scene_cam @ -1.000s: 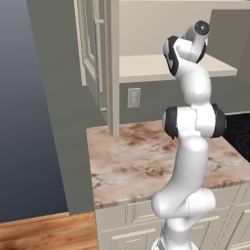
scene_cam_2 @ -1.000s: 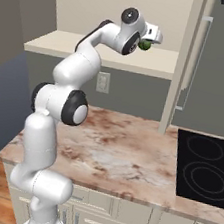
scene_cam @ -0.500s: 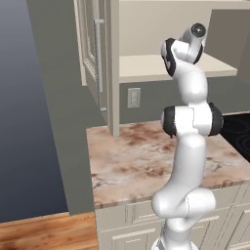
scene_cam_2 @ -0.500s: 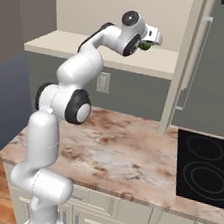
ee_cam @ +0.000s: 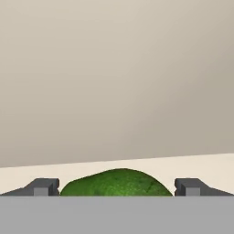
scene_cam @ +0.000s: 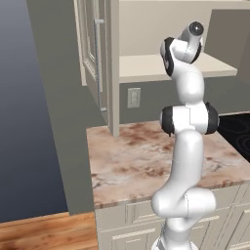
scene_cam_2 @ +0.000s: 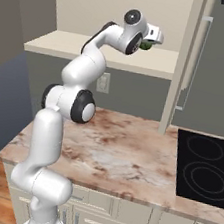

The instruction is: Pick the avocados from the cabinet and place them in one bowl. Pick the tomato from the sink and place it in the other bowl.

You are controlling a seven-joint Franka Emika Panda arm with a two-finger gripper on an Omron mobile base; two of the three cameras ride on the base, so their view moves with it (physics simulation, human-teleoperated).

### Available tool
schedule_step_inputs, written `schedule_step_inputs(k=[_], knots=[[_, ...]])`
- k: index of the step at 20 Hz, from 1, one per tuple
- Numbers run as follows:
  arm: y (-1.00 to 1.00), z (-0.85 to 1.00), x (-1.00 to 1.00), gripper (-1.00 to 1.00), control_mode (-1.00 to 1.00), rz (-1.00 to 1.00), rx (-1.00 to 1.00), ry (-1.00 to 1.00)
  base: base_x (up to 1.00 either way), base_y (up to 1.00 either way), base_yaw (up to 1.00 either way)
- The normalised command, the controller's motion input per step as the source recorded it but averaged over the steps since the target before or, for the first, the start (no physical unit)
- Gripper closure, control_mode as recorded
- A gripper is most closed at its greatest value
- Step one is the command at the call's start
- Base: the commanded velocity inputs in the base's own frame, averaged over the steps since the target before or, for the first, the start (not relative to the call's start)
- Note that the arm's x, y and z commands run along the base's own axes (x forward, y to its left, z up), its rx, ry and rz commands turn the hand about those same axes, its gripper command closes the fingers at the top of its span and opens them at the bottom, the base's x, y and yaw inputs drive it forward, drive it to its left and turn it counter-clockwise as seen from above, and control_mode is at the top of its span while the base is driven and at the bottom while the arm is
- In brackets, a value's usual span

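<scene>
One avocado [ee_cam: 116, 183] is sitting on the cabinet [scene_cam_2: 117, 54] shelf between spread-apart fingers [ee_cam: 43, 186], which are straddling it, apparently readying a grasp.

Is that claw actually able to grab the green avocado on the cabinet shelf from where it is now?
Probably yes. The gripper is wide open, and the avocado sits between its two fingertips on the cabinet shelf. Nothing appears to block it; closing the jaws looks like enough.

Dark green avocado [ee_cam: 116, 183], cream shelf [scene_cam_2: 92, 50], mottled brown-pink counter [scene_cam: 141, 161], perhaps marble.
</scene>
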Motion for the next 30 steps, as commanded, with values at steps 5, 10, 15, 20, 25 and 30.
schedule_step_inputs(k=[5,10,15,20,25,30], knots=[[0.00,0.00,0.00,-1.00,-1.00,0.00,0.00,0.00,0.00,0.00,0.00],[0.00,-0.01,0.00,-1.00,-1.00,0.00,0.00,0.00,0.00,0.00,0.00],[0.00,-0.13,0.00,-1.00,-1.00,0.00,0.01,0.00,0.00,0.00,0.00],[0.00,-0.16,0.00,-1.00,-1.00,0.00,0.02,0.00,0.00,0.00,0.00],[0.00,-0.01,0.00,-1.00,-1.00,0.00,0.00,0.00,0.00,0.00,0.00],[0.00,-0.02,0.00,-1.00,-1.00,0.00,0.00,0.01,0.00,0.00,0.00]])
